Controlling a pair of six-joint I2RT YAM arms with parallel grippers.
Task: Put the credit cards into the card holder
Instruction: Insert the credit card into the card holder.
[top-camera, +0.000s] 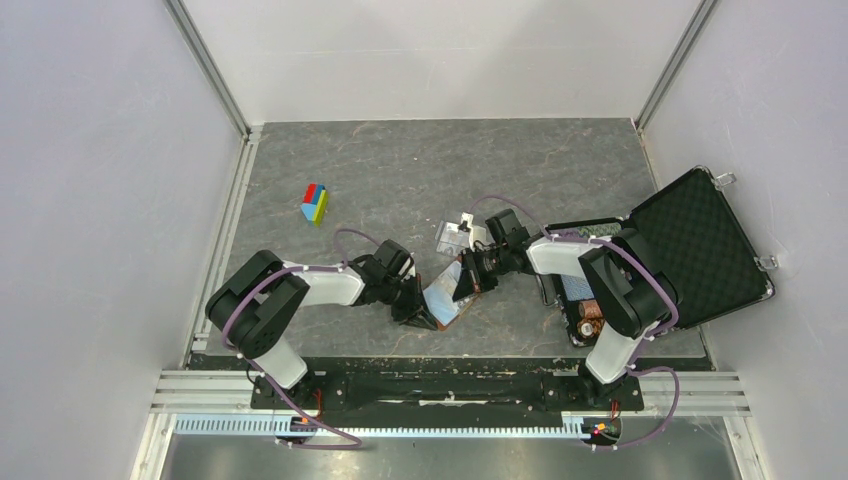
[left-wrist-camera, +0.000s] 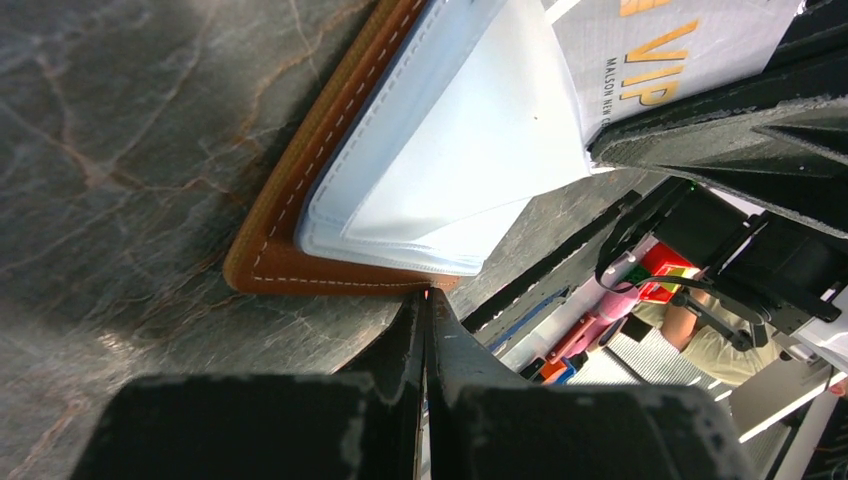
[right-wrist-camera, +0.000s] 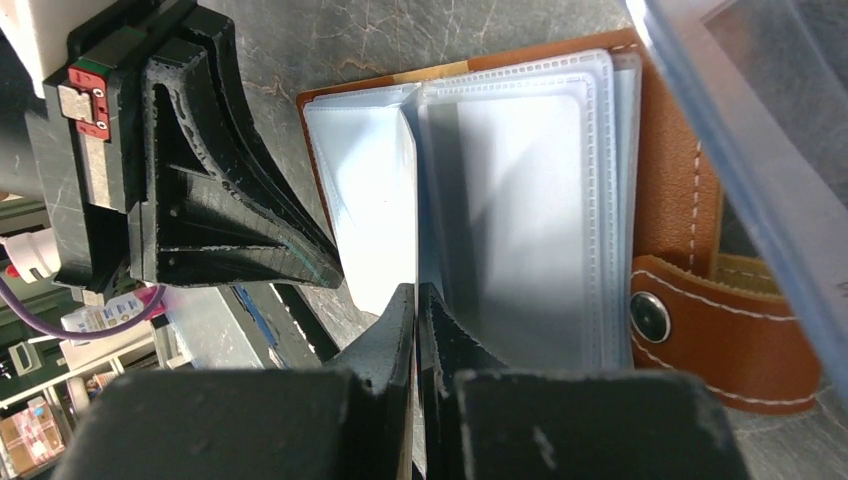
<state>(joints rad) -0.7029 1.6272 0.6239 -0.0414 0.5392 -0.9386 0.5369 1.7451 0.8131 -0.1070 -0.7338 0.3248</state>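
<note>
our right gripper pinches a card at the sleeves of the open card holder; our left gripper, closed and empty, touches its edge.

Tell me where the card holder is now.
Top view: the card holder lies open near the front centre, directly between the left pincer and the right pincer.

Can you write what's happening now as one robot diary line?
wallet open | left gripper shut at its edge | right gripper shut on card by sleeves
</note>
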